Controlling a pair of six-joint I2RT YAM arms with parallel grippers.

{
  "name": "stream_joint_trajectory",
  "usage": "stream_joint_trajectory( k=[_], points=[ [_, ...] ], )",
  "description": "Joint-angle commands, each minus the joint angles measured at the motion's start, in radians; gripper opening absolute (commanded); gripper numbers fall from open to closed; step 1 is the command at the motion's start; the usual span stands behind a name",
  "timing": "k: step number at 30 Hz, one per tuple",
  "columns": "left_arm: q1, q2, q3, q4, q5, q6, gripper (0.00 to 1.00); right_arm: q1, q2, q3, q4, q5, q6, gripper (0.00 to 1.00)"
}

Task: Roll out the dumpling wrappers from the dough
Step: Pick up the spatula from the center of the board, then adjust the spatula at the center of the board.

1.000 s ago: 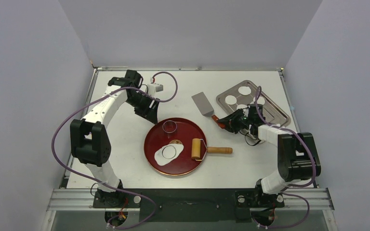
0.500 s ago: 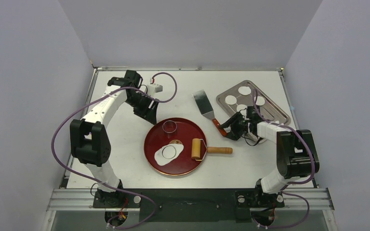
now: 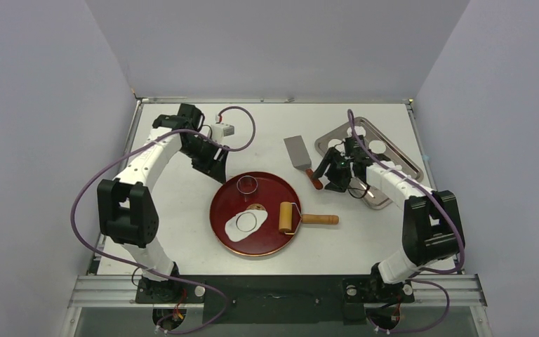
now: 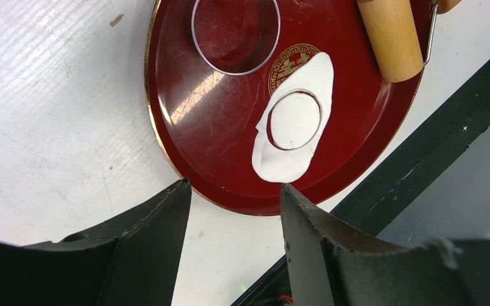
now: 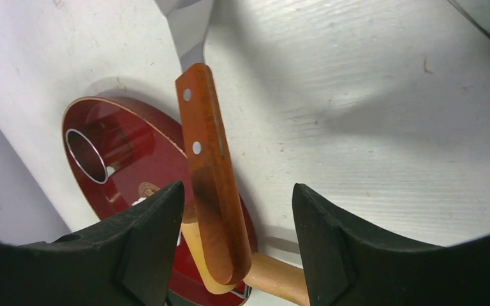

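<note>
Dough (image 4: 274, 162) lay flattened on the red tray's (image 4: 185, 127) near-left part. Dumpling wrappers (image 3: 376, 147) sat far right on the steel tray (image 3: 401, 166). Right gripper (image 5: 237, 191): fingers spread astride the spatula handle (image 5: 207, 140), not gripping. Left gripper (image 4: 235, 188): spread, empty.

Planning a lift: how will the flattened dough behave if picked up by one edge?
The dough looks thin and flat, so probably floppy and light. Its ring-shaped imprint leaves narrow margins, so it may tear there. It lies flush on the red tray, so it may stick.
</note>
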State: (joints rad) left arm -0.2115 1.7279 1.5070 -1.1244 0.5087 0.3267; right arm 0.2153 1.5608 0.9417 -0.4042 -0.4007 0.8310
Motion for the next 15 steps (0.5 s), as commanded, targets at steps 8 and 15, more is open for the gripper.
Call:
stream_joint_trajectory(
  k=[8, 15],
  points=[
    [0.015, -0.089, -0.064, 0.076, 0.028, -0.017, 0.51, 0.199, -0.007, 0.248, -0.244, 0.387, -0.275, 0.82],
    [0.027, -0.110, -0.090, 0.101, -0.004, -0.024, 0.52, 0.309, 0.104, 0.371, -0.371, 0.584, -0.389, 0.83]
  ],
)
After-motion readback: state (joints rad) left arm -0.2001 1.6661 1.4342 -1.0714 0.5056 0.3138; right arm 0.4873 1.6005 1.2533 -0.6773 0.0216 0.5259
